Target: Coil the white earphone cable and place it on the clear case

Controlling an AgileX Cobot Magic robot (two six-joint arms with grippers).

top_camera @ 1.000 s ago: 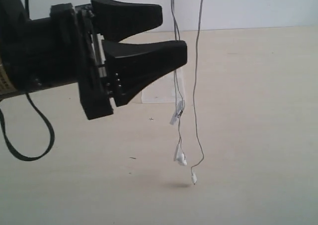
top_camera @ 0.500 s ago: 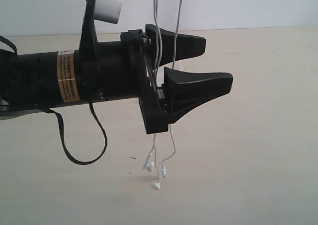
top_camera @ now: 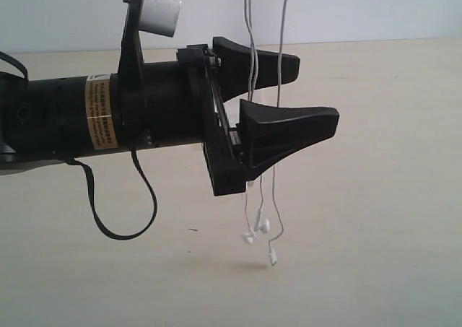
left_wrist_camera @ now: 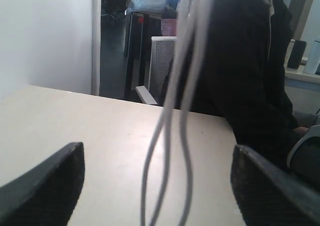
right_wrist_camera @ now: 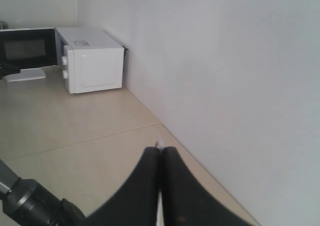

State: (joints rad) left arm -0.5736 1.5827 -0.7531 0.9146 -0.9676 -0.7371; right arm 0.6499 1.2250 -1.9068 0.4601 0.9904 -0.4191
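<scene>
Beige tabletop (top_camera: 375, 197) is lying under the white earphone cable (top_camera: 252, 60), which is hanging from the pinching right gripper (right_wrist_camera: 161, 151) and passing between the jaws of the spread left gripper (top_camera: 317, 92); coiling looks underway, next needing the left closing on the strands; clear case not showing.

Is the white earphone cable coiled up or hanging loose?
Loose, not coiled. The white earphone cable hangs in long strands through the open left gripper, its earbuds dangling just above the table.
</scene>
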